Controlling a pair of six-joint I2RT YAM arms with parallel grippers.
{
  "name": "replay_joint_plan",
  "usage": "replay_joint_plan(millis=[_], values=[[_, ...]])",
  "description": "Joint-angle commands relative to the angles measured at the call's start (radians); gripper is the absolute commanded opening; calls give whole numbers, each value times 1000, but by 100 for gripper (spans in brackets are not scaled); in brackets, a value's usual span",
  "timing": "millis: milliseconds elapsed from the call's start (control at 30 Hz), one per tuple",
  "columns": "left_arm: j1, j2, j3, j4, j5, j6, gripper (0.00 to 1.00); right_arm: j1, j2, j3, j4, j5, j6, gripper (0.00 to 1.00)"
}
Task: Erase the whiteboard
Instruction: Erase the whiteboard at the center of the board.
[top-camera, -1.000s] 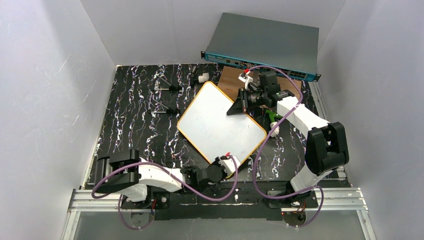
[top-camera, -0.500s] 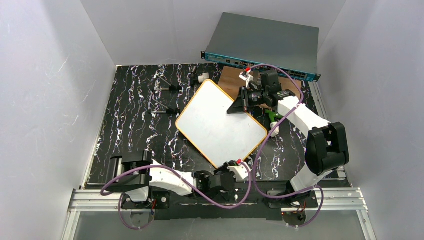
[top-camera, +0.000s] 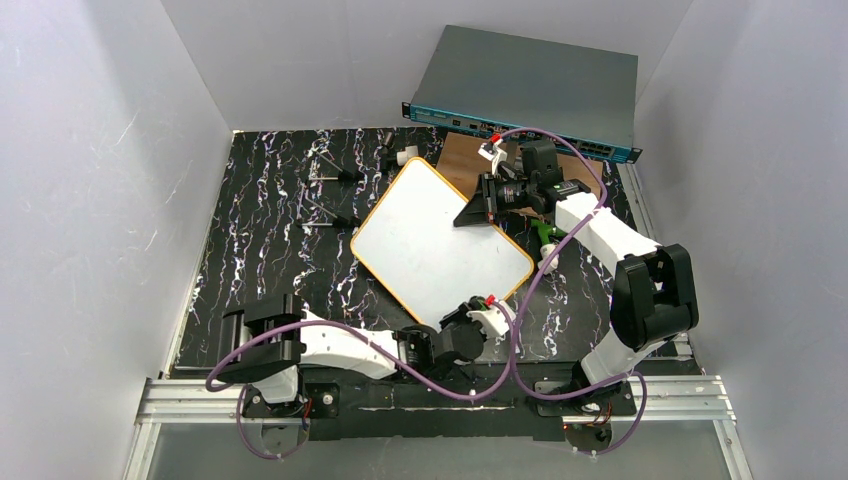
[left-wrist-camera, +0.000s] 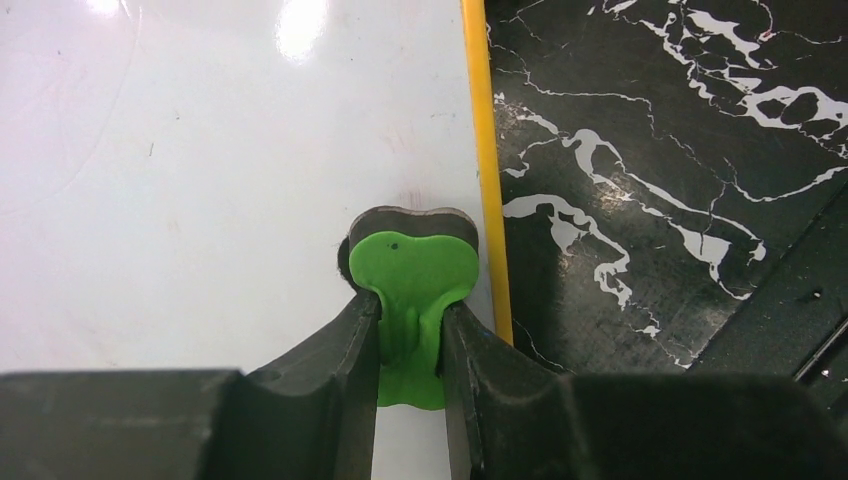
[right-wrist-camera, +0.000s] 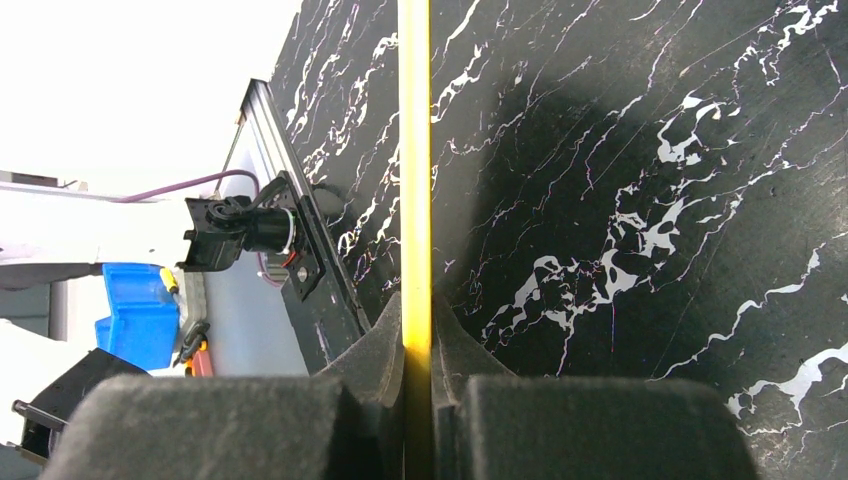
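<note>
Our left gripper (left-wrist-camera: 411, 325) pinches a green eraser (left-wrist-camera: 412, 262) on the white yellow-framed whiteboard (top-camera: 440, 245). Our right gripper (right-wrist-camera: 417, 330) clamps its rim.

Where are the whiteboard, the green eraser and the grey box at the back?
whiteboard (top-camera: 440, 250): top view, on the bare white middle of its face.
green eraser (left-wrist-camera: 412, 270): left wrist view, on its green top.
grey box (top-camera: 530, 85): top view, on its flat lid.
</note>
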Motion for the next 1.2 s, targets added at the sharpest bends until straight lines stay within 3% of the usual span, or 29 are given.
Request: replay_joint_plan(millis=[0,267,1067,1167], values=[[38,-24,1,-21,79,-5,0,24,-45,16,32,-67,81,1],[33,-36,-91,-17,201,-118,0,24,-46,15,31,-66,78,1],[16,62,-160,-193,58,-262,0,23,-41,15,37,-73,87,1],[17,45,-182,-221,-9,-285,0,24,-43,12,39,-72,86,1]])
